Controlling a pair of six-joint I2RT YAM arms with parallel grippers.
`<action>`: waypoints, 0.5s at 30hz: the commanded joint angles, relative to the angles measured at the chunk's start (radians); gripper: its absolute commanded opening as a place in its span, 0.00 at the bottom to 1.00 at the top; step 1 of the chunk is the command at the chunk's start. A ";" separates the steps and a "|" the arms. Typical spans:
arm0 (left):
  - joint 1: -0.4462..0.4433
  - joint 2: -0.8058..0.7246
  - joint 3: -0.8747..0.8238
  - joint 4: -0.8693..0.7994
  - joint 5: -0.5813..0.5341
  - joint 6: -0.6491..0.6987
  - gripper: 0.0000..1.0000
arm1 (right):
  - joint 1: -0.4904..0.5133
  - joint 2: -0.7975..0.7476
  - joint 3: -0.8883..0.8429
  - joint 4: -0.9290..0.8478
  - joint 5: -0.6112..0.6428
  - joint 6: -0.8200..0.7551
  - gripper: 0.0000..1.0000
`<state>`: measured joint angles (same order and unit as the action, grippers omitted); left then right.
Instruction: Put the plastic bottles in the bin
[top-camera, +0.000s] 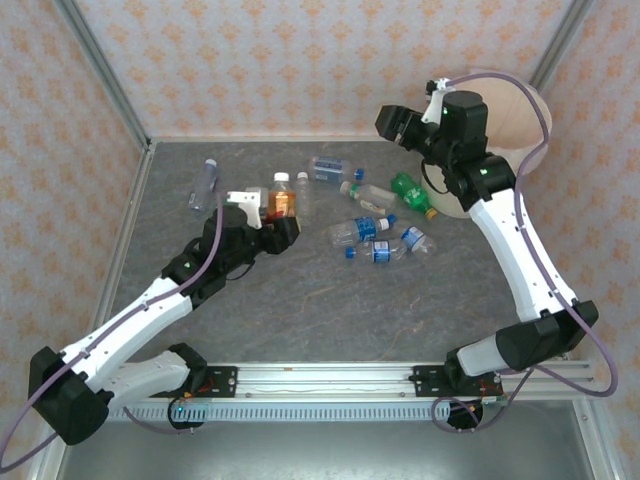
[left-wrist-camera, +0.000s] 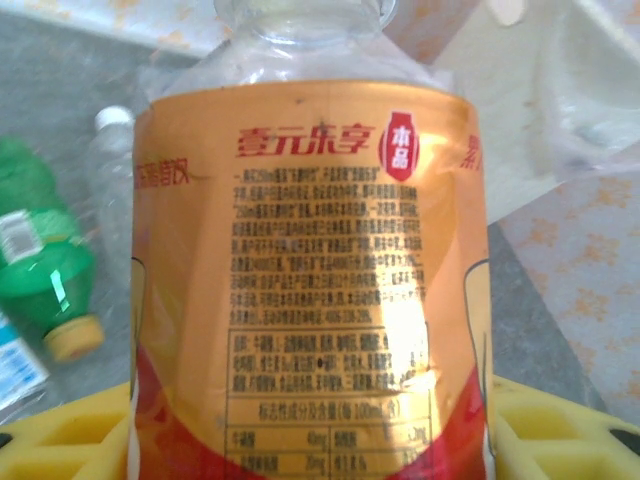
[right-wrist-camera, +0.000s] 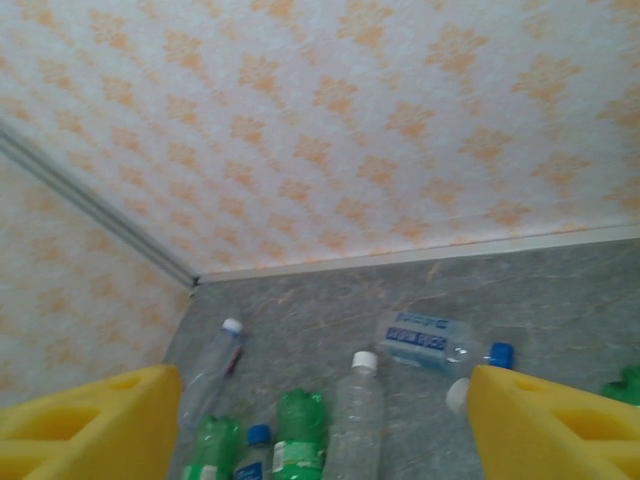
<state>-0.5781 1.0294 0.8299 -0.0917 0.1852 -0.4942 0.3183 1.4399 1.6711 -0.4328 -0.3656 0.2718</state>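
a: where do things stand, biggest first?

b: the bin (top-camera: 510, 115) sits at the upper right of the top view, behind my right arm. my right gripper (top-camera: 397, 122) hangs beside it, jaws apart, nothing in them. my left gripper (top-camera: 283, 233), left of centre, is closed partway onto the orange bottle (top-camera: 283, 197), a finger (left-wrist-camera: 60, 435) against each side of its lower body.

a: how do you carry it well?

b: i judge the grip is low and the wall thin, so squeeze gently, keep it upright and lift above the loose bottles (top-camera: 375, 225) at centre. then bring it to my right gripper and let go only once that one has closed on it. my right arm stands in that path, so it should give way.

a: any writing?

b: red characters on the orange label read "壹元乐享", with "本品" in a red badge. the black print under them is too fine. a clear bottle (right-wrist-camera: 430, 340) wears a blue label i cannot read.
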 joint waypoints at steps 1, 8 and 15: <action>-0.044 0.043 0.066 0.088 -0.065 0.070 0.57 | 0.006 0.021 0.063 -0.028 -0.138 0.018 0.71; -0.110 0.141 0.166 0.122 -0.102 0.136 0.57 | 0.055 0.055 0.082 -0.068 -0.224 0.011 0.58; -0.141 0.200 0.217 0.113 -0.114 0.170 0.57 | 0.135 0.108 0.132 -0.100 -0.283 0.000 0.52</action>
<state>-0.7074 1.2152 1.0050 -0.0086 0.0952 -0.3637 0.4229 1.5326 1.7542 -0.5106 -0.5991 0.2871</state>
